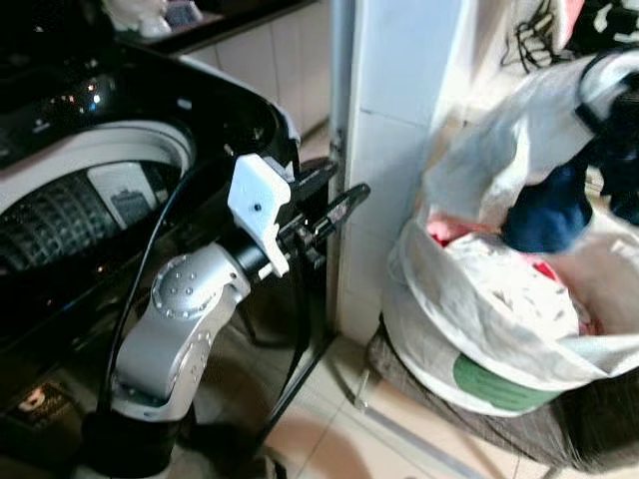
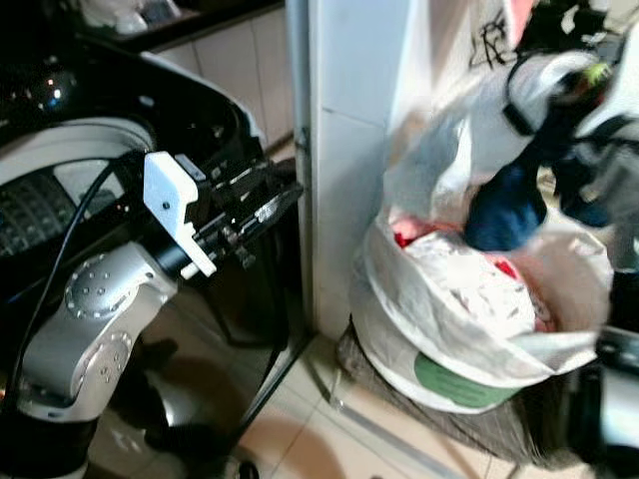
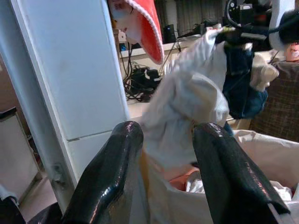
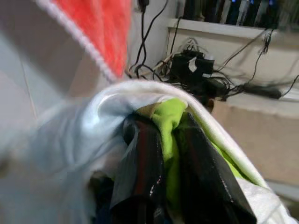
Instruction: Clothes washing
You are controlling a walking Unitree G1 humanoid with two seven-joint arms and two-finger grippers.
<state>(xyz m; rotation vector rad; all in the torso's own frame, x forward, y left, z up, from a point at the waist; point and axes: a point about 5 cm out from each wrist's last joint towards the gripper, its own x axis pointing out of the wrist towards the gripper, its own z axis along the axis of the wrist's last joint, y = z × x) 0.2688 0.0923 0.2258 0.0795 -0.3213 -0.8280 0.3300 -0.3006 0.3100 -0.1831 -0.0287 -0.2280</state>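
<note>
A white garment (image 1: 519, 130) with a lime-green lining (image 4: 168, 116) hangs above the white laundry bag (image 1: 469, 349), and a dark blue piece (image 1: 549, 215) dangles beneath it. My right gripper (image 4: 169, 154) is shut on this bundle, raised at the right over the bag. The bag holds more white and pink clothes (image 1: 499, 269). At the left, the black top-loading washing machine (image 1: 90, 200) stands with its drum showing. My left gripper (image 1: 334, 205) is open with nothing between its fingers (image 3: 112, 177), held beside the machine and pointing toward the bag.
A white tiled pillar (image 1: 399, 130) stands between the machine and the bag. A red cloth (image 3: 145, 23) hangs overhead, with cables and a power strip (image 3: 140, 77) on a ledge behind. The bag rests on a dark fabric-covered chair on a tiled floor.
</note>
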